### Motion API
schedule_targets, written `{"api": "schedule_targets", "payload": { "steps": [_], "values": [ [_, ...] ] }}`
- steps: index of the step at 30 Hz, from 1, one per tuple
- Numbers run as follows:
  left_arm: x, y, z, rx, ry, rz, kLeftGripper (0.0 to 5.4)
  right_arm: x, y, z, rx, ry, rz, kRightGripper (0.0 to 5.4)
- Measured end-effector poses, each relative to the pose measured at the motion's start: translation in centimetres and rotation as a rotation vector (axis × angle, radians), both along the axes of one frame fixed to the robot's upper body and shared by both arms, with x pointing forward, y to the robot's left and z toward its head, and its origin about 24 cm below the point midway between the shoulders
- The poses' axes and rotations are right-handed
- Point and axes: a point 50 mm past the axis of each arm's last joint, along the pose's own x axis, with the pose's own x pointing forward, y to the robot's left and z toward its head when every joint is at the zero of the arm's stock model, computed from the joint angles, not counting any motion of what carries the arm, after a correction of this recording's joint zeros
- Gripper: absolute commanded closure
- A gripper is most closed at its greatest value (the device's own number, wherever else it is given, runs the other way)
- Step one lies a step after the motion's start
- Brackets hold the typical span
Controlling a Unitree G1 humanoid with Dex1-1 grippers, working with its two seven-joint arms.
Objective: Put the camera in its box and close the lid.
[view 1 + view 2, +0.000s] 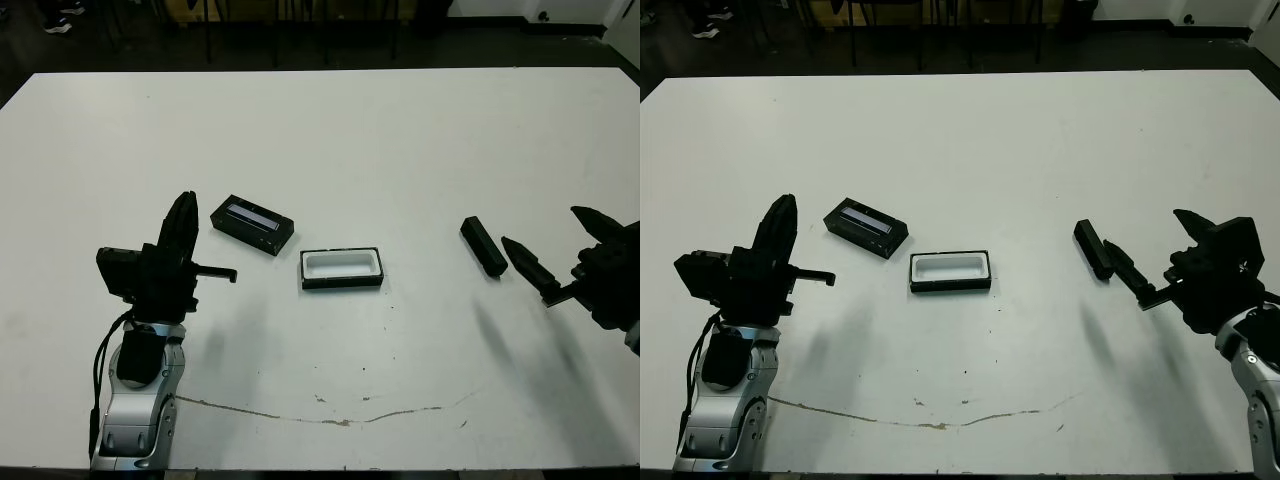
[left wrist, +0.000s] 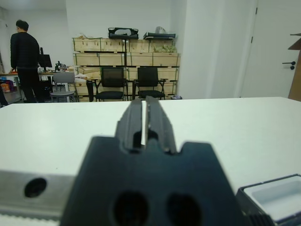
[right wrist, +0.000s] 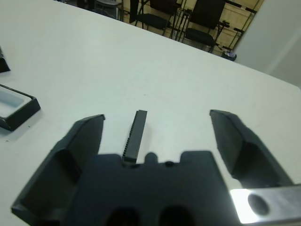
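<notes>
1. My right gripper (image 3: 157, 129): I am holding its fingers wide apart and empty, hovering over the table (image 1: 400, 140) just short of the camera (image 3: 135, 135), which is showing between the two fingers in the right wrist view.
2. My left gripper (image 2: 146, 113): I am keeping its fingers pressed together, gripping nothing, raised off the table near its left side and pointing across it.
3. Camera: it is lying flat on the right part of the table, well apart from the box (image 1: 341, 268), and nothing is touching it.
4. Box: it is sitting open near the middle of the table; only its white lining is showing, so it is holding nothing.
5. Lid (image 1: 252, 222): it is resting on the table just beside the box, toward the left and farther back, pale strip facing up.
6. Risk, as I am judging it: the camera is slim and low, so my fingertips may be scraping the table or nudging it sideways while closing, and a shallow pinch could be letting it slip on the carry to the box.
7. Risk: the box is light and may be sliding if the camera goes in crooked.
</notes>
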Motion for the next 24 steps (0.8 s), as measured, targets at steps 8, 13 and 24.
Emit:
{"api": "schedule_targets", "payload": {
  "steps": [8,13,24],
  "values": [
    [0.0,0.0,0.0,0.001,0.003,0.001,5.4,0.0,0.4,-0.8,0.053,0.014,-0.016,0.01],
    [0.0,0.0,0.0,0.002,0.003,0.0,5.4,0.1,1.3,-1.5,0.088,0.028,0.005,0.01],
    [0.0,0.0,0.0,0.001,0.004,0.002,5.4,0.2,2.6,-1.8,0.079,0.017,0.012,0.01]
  ]
}}
